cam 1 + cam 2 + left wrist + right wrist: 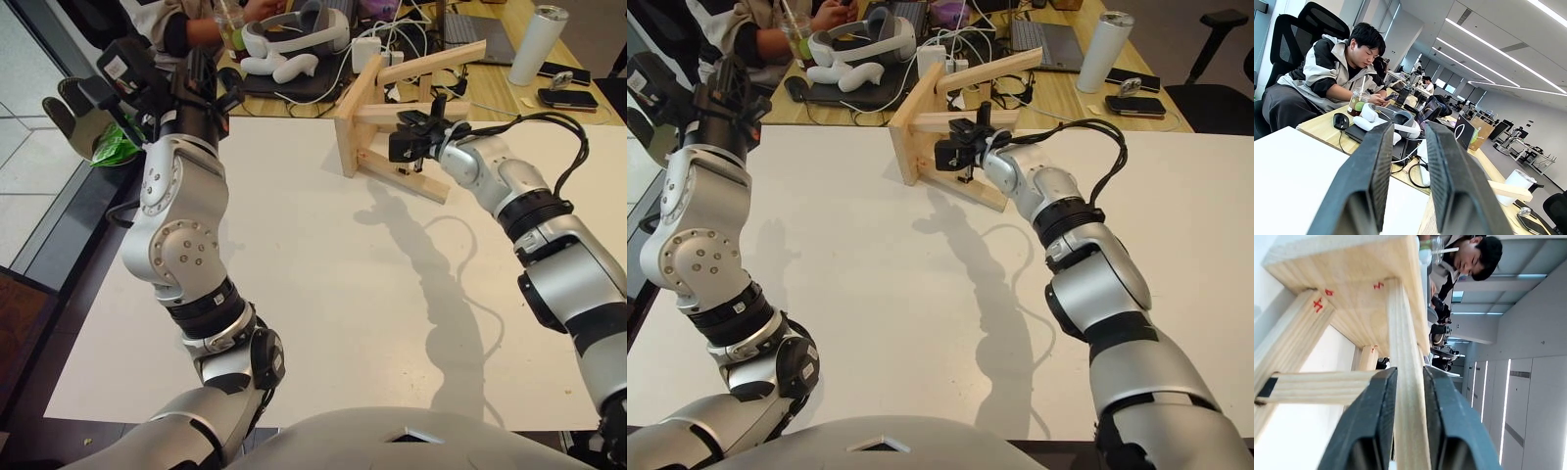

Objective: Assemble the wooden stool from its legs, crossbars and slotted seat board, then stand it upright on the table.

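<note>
**Item 1, right claw** (1409,382). We log it pinching one leg (1405,328) of the stool, pads flat on either side of the wood, partway out from the seat board (1347,264). A crossbar (1317,387) runs just beside the pinch.

**Item 2, stool** (392,117). We find it put together and lying on its side at the far middle of the white desk (323,294). The seat board stands on edge to the left, the legs point right, and the lower legs rest on the desk.

**Item 3, left claw** (1409,142). It is spread with nothing between its fingers, raised at the far left and well apart from the stool.

**Handling, in our judgement.** The stool is plain pale wood: stiff, light and not fragile. It is also smooth, so a single leg may twist or slide between flat pads as the stool tips. The slotted joints may be only pushed in, so pulling at a leg's free end could loosen one. We would hold close to the seat board or at a crossbar joint. The left claw could steady the seat board while the legs swing down.

**Item 4, beyond the far edge.** A headset (294,44), cables and a tumbler (537,44).
</note>
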`<state>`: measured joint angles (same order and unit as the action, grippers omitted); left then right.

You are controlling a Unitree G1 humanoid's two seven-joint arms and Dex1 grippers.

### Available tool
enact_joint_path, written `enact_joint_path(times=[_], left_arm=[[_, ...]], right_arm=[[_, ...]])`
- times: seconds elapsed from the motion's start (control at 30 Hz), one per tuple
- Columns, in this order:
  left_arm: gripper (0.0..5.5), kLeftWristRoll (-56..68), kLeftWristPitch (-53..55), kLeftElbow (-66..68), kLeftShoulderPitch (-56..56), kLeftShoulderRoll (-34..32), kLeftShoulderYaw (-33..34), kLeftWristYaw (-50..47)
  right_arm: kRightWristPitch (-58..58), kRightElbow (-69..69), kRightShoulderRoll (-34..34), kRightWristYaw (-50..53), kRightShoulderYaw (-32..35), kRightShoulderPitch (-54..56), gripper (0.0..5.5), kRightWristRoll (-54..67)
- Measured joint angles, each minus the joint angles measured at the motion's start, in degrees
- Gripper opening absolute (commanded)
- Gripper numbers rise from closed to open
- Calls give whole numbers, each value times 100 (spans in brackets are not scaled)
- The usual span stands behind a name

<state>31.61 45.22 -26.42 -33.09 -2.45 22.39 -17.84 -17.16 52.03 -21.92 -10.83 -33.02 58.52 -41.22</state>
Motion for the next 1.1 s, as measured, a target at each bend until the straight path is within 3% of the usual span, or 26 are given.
enact_joint_path(times=[0.1,0.27,0.5,0.87,1.07,1.1], left_arm=[[113,-3,-51,1,-1,-9,10,0],[113,-4,-99,-8,3,-31,9,-3],[113,-6,-120,-9,7,-31,-6,-5],[113,-56,-128,-54,20,-31,-72,-9],[113,-55,-129,-55,21,-31,-85,-7],[113,-55,-129,-54,21,-31,-85,-7]], right_arm=[[124,-881,-177,-387,102,-351,4,127],[412,-1806,-348,-766,206,-809,4,111],[979,-1486,-518,-586,70,-727,120,-664],[1174,-1708,-604,-840,222,-486,302,-764],[1237,-1136,-845,-1148,60,-347,308,-985],[1235,-1083,-845,-1231,50,-286,287,-988]])
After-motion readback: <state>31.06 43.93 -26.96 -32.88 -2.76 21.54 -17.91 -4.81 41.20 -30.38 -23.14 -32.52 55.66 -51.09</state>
